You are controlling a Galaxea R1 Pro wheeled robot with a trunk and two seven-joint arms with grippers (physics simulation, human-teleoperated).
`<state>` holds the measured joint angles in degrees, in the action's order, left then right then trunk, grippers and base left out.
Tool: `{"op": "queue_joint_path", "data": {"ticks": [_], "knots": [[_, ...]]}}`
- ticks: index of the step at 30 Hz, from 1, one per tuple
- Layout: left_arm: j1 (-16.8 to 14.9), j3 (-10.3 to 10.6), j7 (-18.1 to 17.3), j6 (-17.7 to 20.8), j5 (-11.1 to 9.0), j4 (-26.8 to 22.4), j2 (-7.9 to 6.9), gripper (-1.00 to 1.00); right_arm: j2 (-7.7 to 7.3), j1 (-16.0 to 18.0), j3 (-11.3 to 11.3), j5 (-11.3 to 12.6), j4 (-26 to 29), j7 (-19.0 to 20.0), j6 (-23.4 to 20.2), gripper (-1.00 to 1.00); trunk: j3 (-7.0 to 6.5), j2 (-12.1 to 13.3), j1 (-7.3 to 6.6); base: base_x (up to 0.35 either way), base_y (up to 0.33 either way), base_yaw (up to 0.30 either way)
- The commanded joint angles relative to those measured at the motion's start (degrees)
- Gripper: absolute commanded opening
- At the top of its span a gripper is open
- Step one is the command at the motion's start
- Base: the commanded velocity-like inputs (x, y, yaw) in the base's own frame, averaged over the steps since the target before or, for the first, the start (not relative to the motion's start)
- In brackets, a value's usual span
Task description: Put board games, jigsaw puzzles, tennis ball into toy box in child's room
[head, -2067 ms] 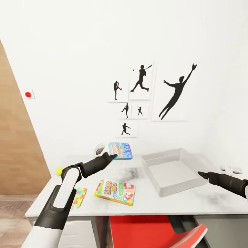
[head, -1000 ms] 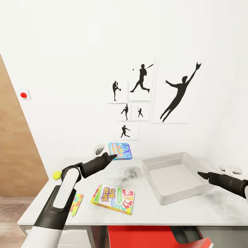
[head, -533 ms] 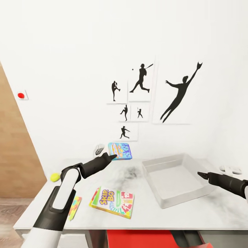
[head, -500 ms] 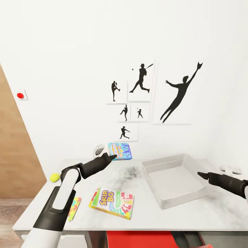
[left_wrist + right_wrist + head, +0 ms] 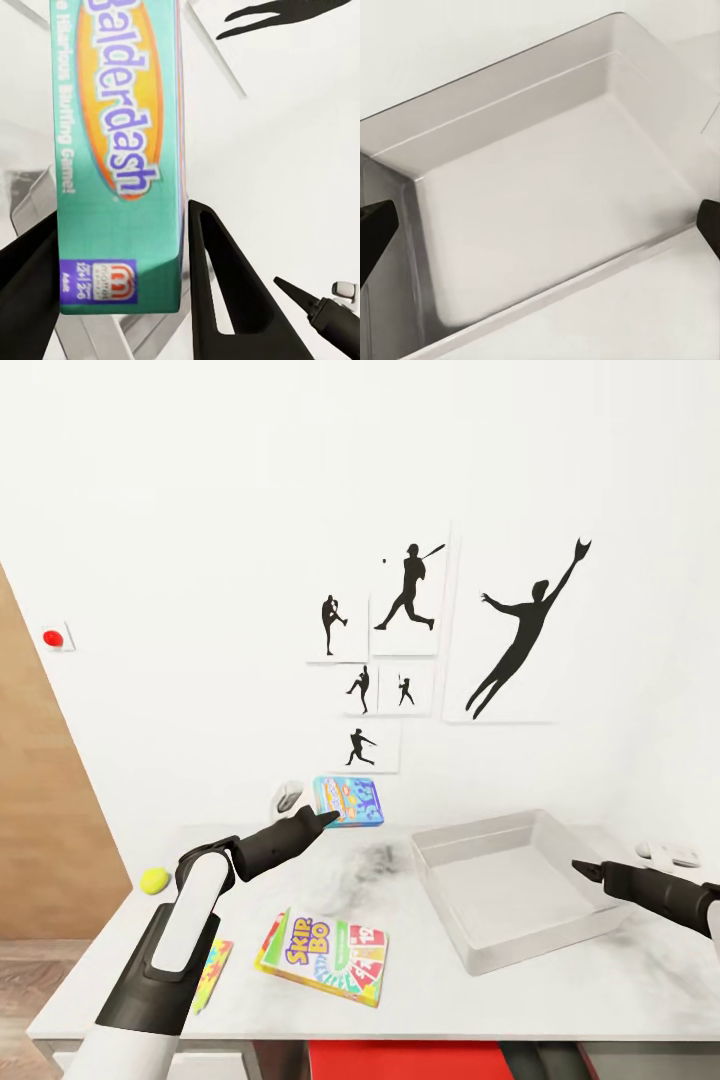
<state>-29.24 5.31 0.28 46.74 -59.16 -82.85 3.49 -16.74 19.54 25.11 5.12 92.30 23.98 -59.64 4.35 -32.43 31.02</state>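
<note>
child's room | baseball silhouette pictures (image 5: 412,588) on white wall | SKIP-BO game (image 5: 322,956), tennis ball (image 5: 155,879) on desk (image 5: 600,990)

- The blue Balderdash board game (image 5: 349,801) hung above the table (image 5: 600,990), pinched at one edge.
- The SKIP-BO box (image 5: 322,956) lay flat near the front edge.
- A jigsaw puzzle (image 5: 210,972) and the tennis ball (image 5: 154,879) lay leftward.
- The grey toy box (image 5: 470,940) sat empty.

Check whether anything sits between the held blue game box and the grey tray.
Nothing visible does. The left pincer holds the blue Balderdash game box above the light grey desk top; the shallow grey tray lies open and empty, with bare desk between them.
</note>
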Motion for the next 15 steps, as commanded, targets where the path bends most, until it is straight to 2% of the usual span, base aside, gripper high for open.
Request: {"op": "queue_joint_path", "data": {"ticks": [1,15], "knots": [[-0.1,-0.1,0.0,0.2,-0.1,0.0,0.03,-1.00,-0.01,0.1,0.1,0.5,0.0,-0.2,-0.4,1.00,0.12,-0.1,0.03,0.008,-0.002,0.000],[0.0,-0.1,0.1,0.2,-0.1,0.0,0.03,-1.00,-0.21,0.1,0.2,0.4,0.1,-0.2,-0.4,1.00,0.12,-0.1,0.03,0.002,0.000,0.000]]}}
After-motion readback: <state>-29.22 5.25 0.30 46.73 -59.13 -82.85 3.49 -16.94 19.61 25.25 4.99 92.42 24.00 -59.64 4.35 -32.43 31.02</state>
